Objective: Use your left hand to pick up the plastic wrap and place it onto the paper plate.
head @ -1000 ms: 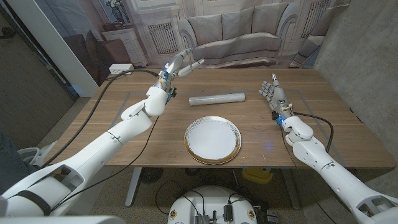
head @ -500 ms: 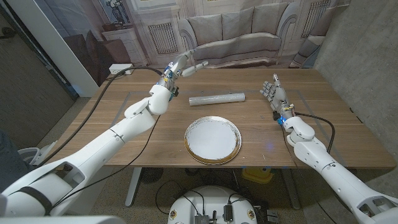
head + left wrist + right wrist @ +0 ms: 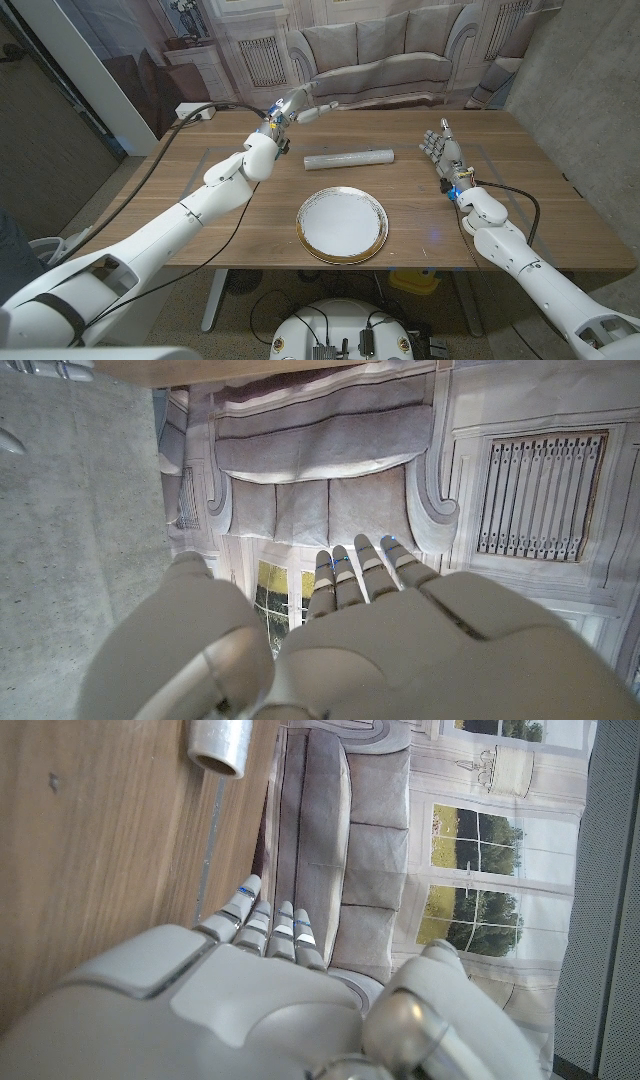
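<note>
1. Nearest the robot on the brown wooden table (image 3: 200,240) lies the round white paper plate with a gold rim (image 3: 341,225), close to the table's near edge and about midway between the two arms; nothing rests on it.
2. On the robot's right side, the white right hand (image 3: 437,147) hangs above the table, well apart from the plate, with its fingers held straight and close together, holding nothing. In the right wrist view the right hand (image 3: 255,990) shows its fingers (image 3: 268,928) extended side by side.
3. Just beyond the plate lies the long grey roll of plastic wrap (image 3: 349,158), flat on the table, its length running across from left to right, apart from the plate and from both hands. The right wrist view shows one open end of the roll (image 3: 222,745) on the wood.
4. Farther back, on the robot's left, the white left hand (image 3: 298,106) hangs above the far part of the table, beyond the roll's left end, touching nothing, its fingers spread and reaching toward the backdrop. The left wrist view shows the left hand (image 3: 350,640) with fingers (image 3: 345,575) outstretched and empty.
5. Behind the table hangs a printed backdrop of a grey sofa and panelled walls (image 3: 390,60).
</note>
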Controlling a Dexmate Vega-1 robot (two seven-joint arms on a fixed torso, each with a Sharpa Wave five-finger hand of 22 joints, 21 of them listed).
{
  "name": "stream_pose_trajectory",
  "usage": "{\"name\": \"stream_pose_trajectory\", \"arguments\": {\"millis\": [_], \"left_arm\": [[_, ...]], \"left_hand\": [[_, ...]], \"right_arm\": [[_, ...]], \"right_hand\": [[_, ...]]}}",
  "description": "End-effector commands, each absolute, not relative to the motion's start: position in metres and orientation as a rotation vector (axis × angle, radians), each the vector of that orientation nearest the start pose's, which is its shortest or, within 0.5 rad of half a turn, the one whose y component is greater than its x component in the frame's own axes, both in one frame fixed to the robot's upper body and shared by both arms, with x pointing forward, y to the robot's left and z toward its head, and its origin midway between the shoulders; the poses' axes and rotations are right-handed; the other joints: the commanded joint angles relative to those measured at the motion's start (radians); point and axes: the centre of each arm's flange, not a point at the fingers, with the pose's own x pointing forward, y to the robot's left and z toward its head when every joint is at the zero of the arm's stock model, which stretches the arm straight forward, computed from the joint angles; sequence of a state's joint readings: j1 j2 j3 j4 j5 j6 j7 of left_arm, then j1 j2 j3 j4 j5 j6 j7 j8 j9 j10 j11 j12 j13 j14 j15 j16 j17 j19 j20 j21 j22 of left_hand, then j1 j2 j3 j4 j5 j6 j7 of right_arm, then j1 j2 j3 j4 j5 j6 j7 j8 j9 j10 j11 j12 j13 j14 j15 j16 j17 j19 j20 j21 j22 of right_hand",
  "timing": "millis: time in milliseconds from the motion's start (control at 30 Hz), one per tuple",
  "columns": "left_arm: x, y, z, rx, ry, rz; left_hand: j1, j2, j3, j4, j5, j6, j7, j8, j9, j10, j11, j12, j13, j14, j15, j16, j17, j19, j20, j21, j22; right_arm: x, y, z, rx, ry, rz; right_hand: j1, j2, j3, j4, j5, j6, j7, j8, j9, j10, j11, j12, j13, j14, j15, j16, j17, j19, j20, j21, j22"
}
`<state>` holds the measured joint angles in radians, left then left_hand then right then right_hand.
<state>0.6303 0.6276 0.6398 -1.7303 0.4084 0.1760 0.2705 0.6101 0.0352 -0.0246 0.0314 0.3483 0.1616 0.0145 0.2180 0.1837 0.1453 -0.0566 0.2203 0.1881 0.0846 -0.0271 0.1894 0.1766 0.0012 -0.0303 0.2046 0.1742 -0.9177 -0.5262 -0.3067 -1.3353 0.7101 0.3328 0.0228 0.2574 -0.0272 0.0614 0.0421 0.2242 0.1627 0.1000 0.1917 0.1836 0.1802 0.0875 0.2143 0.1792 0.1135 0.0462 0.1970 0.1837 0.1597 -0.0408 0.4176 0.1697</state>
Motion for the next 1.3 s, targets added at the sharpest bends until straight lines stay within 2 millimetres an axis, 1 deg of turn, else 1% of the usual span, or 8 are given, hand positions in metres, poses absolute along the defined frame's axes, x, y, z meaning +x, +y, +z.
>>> {"name": "stream_pose_trajectory", "arguments": {"millis": [33, 200, 367, 567, 600, 933, 1000, 1300], "left_arm": [[0.589, 0.158, 0.112, 1.131, -0.894, 0.150], [0.591, 0.154, 0.112, 1.152, -0.882, 0.146], [0.592, 0.151, 0.113, 1.174, -0.873, 0.144], [0.592, 0.147, 0.112, 1.202, -0.862, 0.143], [0.592, 0.146, 0.112, 1.206, -0.861, 0.142], [0.591, 0.143, 0.111, 1.239, -0.848, 0.138], [0.591, 0.141, 0.110, 1.248, -0.839, 0.135], [0.593, 0.136, 0.109, 1.271, -0.809, 0.117]], "left_hand": [[0.017, -0.005, -0.002, -0.010, 0.011, -0.010, 0.000, -0.004, 0.005, -0.005, 0.003, -0.007, 0.003, -0.006, 0.001, -0.002, 0.003, -0.005, 0.004, -0.006, 0.003], [0.034, -0.009, 0.000, -0.020, 0.012, -0.014, 0.001, -0.006, 0.005, -0.007, 0.005, -0.009, 0.004, -0.008, 0.000, -0.003, 0.003, -0.011, 0.007, -0.009, 0.003], [0.065, -0.017, 0.003, -0.040, 0.014, -0.027, 0.000, -0.011, 0.006, -0.016, 0.002, -0.014, 0.004, -0.013, 0.000, -0.004, 0.002, -0.011, 0.007, -0.009, 0.003], [0.090, -0.022, 0.006, -0.055, 0.015, -0.031, -0.001, -0.013, 0.006, -0.021, -0.004, -0.016, 0.004, -0.015, -0.001, -0.005, 0.002, -0.011, 0.007, -0.010, 0.002], [0.098, -0.023, 0.007, -0.060, 0.016, -0.031, -0.002, -0.013, 0.006, -0.022, -0.009, -0.017, 0.004, -0.016, -0.001, -0.005, 0.002, -0.012, 0.007, -0.010, 0.002], [0.126, -0.029, 0.010, -0.076, 0.017, -0.019, -0.008, -0.008, 0.006, -0.021, -0.010, -0.016, 0.005, -0.014, -0.004, -0.004, 0.002, -0.014, 0.006, -0.010, 0.002], [0.131, -0.030, 0.010, -0.079, 0.017, -0.019, -0.008, -0.008, 0.006, -0.019, -0.007, -0.015, 0.005, -0.014, -0.004, -0.003, 0.002, -0.011, 0.005, -0.009, 0.002], [0.151, -0.033, 0.011, -0.090, 0.017, -0.006, -0.007, -0.005, 0.007, -0.005, -0.011, -0.011, 0.005, -0.001, -0.006, 0.001, 0.002, 0.004, 0.002, -0.003, 0.003]], "right_arm": [[0.639, -0.318, -0.038, 0.120, -0.619, 0.162], [0.640, -0.318, -0.038, 0.122, -0.618, 0.159], [0.640, -0.318, -0.039, 0.125, -0.617, 0.159], [0.640, -0.318, -0.039, 0.127, -0.619, 0.159], [0.640, -0.318, -0.039, 0.127, -0.619, 0.159], [0.638, -0.318, -0.038, 0.131, -0.627, 0.159], [0.638, -0.318, -0.038, 0.133, -0.628, 0.159], [0.637, -0.318, -0.042, 0.144, -0.625, 0.162]], "right_hand": [[0.008, 0.004, -0.002, -0.001, 0.004, 0.007, -0.001, 0.005, 0.004, 0.003, 0.000, -0.002, 0.005, 0.007, 0.006, -0.003, 0.002, 0.012, -0.011, -0.001, 0.006], [0.008, 0.004, -0.002, -0.001, 0.004, 0.007, -0.001, 0.004, 0.004, 0.004, 0.000, -0.002, 0.005, 0.008, 0.006, -0.002, 0.002, 0.013, -0.010, -0.003, 0.006], [0.009, 0.005, -0.002, -0.002, 0.004, 0.007, -0.001, 0.004, 0.004, 0.005, 0.000, -0.002, 0.005, 0.010, 0.005, -0.002, 0.002, 0.014, -0.010, -0.005, 0.006], [0.009, 0.006, -0.003, -0.002, 0.004, 0.007, -0.002, 0.004, 0.004, 0.005, 0.000, -0.002, 0.005, 0.011, 0.006, -0.002, 0.002, 0.016, -0.009, -0.007, 0.006], [0.009, 0.006, -0.003, -0.002, 0.004, 0.007, -0.002, 0.004, 0.004, 0.005, 0.000, -0.002, 0.005, 0.011, 0.006, -0.002, 0.002, 0.016, -0.009, -0.008, 0.006], [0.009, 0.007, -0.004, -0.002, 0.004, 0.008, -0.002, 0.004, 0.004, 0.006, -0.001, -0.002, 0.005, 0.012, 0.004, -0.002, 0.003, 0.019, -0.008, -0.011, 0.006], [0.009, 0.008, -0.004, -0.002, 0.003, 0.007, -0.002, 0.004, 0.004, 0.006, 0.000, -0.002, 0.005, 0.012, 0.005, -0.002, 0.003, 0.019, -0.008, -0.012, 0.006], [0.009, 0.009, -0.005, -0.003, 0.003, 0.009, -0.001, 0.005, 0.004, 0.009, 0.003, -0.001, 0.005, 0.013, 0.004, -0.002, 0.003, 0.021, -0.008, -0.017, 0.007]]}}
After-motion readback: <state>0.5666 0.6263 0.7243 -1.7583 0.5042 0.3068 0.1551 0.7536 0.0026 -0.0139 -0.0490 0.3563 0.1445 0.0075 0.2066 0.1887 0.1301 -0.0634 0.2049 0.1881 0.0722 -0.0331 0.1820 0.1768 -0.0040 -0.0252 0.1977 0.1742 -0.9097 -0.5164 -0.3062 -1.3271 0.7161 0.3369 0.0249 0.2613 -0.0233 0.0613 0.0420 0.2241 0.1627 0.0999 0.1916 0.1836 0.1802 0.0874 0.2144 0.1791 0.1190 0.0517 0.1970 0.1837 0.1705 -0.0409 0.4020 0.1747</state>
